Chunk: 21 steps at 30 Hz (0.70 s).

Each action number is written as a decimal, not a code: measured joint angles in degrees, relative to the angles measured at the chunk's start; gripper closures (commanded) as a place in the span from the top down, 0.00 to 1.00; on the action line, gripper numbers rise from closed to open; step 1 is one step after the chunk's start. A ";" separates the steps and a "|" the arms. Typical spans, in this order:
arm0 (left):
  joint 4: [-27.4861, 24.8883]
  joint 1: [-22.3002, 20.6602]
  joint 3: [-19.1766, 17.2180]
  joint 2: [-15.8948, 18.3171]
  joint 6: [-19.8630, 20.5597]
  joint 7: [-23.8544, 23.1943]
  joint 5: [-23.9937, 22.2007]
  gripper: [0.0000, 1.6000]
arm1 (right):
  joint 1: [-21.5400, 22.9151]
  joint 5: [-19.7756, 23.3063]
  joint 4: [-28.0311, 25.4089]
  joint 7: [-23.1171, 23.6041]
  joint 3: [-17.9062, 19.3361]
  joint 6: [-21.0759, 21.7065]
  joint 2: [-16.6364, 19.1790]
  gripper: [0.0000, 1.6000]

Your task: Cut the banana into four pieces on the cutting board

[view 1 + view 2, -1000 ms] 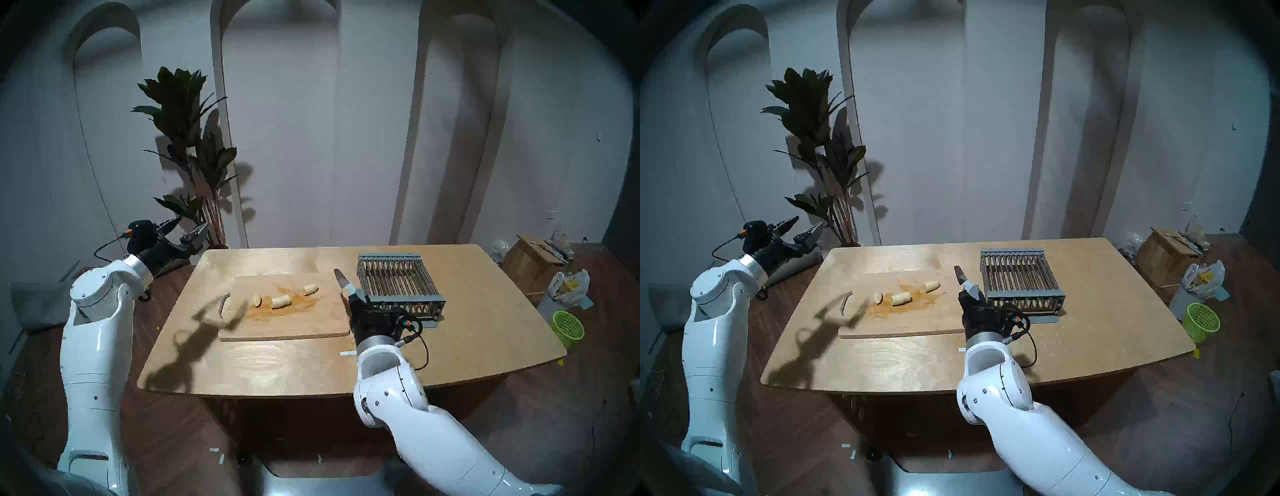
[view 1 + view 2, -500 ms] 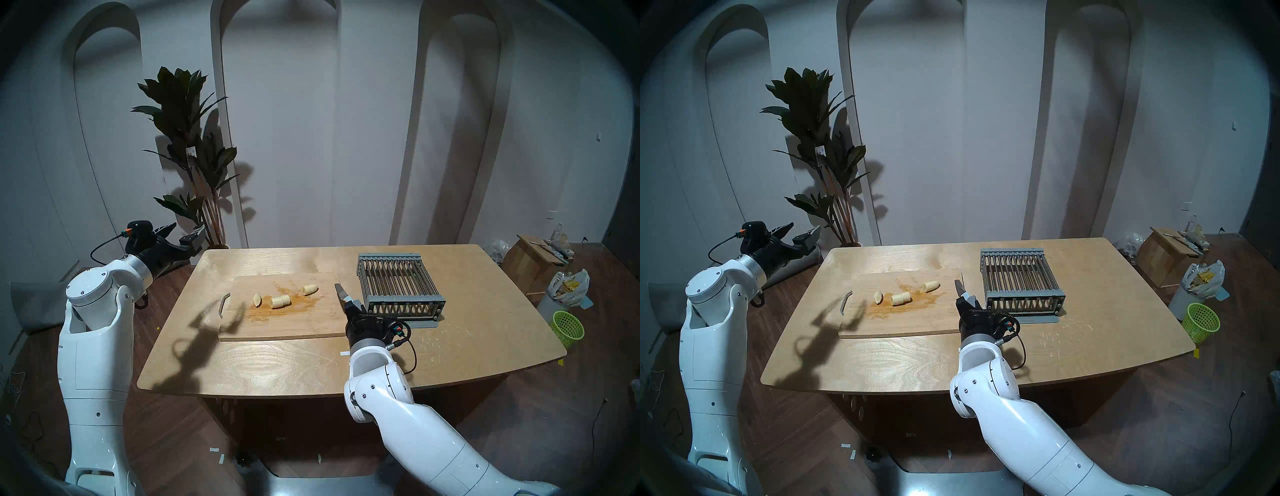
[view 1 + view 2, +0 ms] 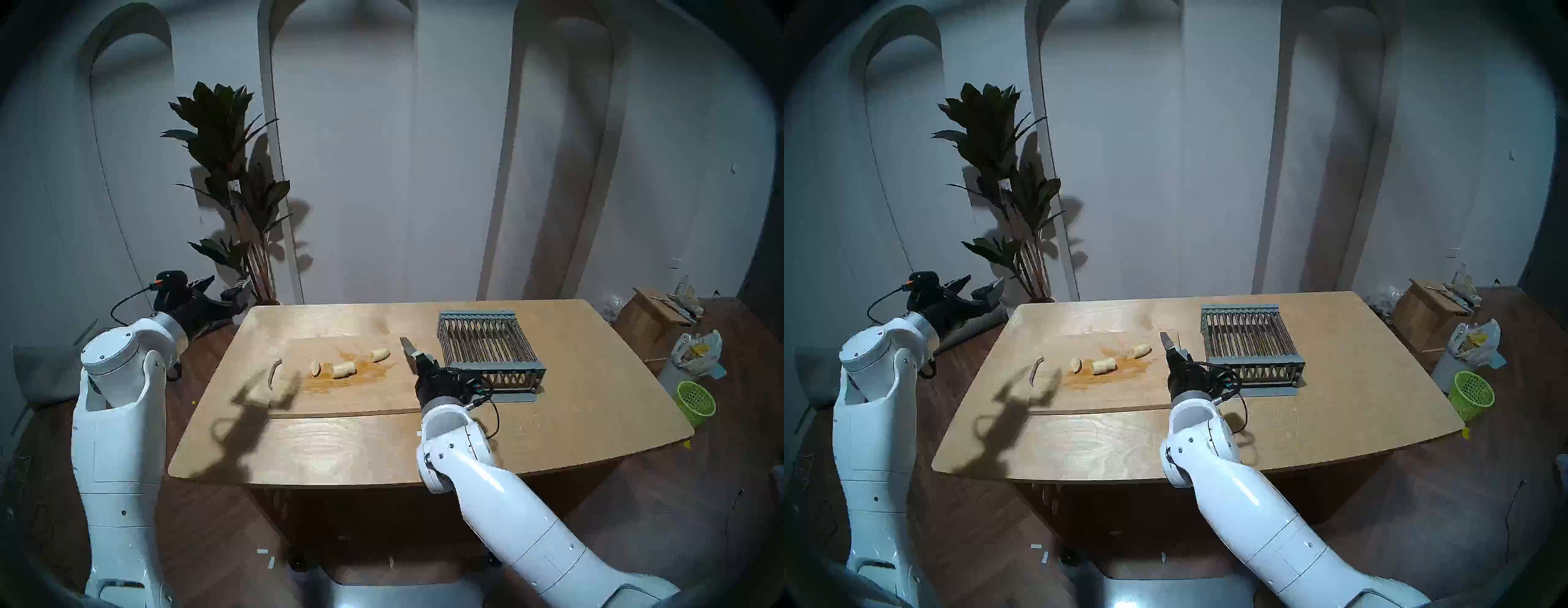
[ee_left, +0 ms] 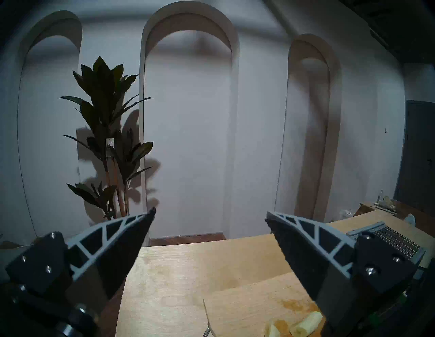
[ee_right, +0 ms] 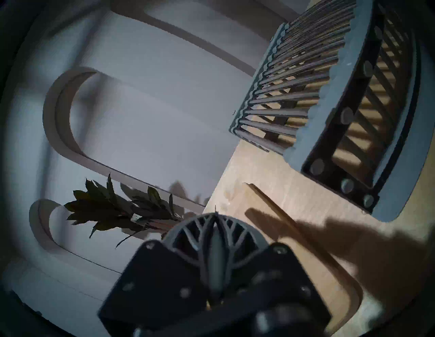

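Three pale banana chunks lie in a row on the cutting board [image 3: 360, 397]: a left one [image 3: 315, 367], a longer middle one [image 3: 343, 369] and a right one [image 3: 379, 354], on brown smears. My right gripper [image 3: 424, 361] is shut on a knife [image 3: 407, 348], held over the board's right end with the blade pointing away, to the right of the right chunk. The right wrist view shows the knife [image 5: 215, 247] edge-on between shut fingers. My left gripper [image 3: 222, 288] is open and empty, off the table's back left corner. Its wrist view shows two chunks [image 4: 306, 323].
A grey wire rack [image 3: 488, 348] stands on the table just right of the board, close to my right wrist. The board's metal loop handle [image 3: 273, 373] is at its left end. A potted plant [image 3: 237, 191] stands behind the left gripper. A green basket [image 3: 695, 401] sits on the floor at right.
My right gripper has carried the knife left, from beside the rack to over the board's right end, and the wrist has turned. The left arm has sunk slightly. The chunks have not moved.
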 measured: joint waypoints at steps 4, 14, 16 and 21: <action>-0.17 0.00 -0.04 -0.04 -0.02 0.06 -0.07 1.00 | 0.48 0.47 0.59 -0.57 0.04 0.09 -0.58 0.00; -0.28 0.00 -0.09 0.05 -0.14 -0.34 -0.16 1.00 | 1.11 -0.37 1.36 -7.62 -0.28 -0.10 -1.40 0.00; -0.29 0.00 -0.10 0.07 -0.14 -0.44 -0.16 1.00 | 1.29 -0.47 1.46 -9.04 -0.45 0.03 -1.53 0.00; -0.30 0.00 -0.13 0.09 -0.15 -0.58 -0.16 1.00 | 1.83 -0.48 1.60 -11.05 -0.71 0.78 -1.75 0.00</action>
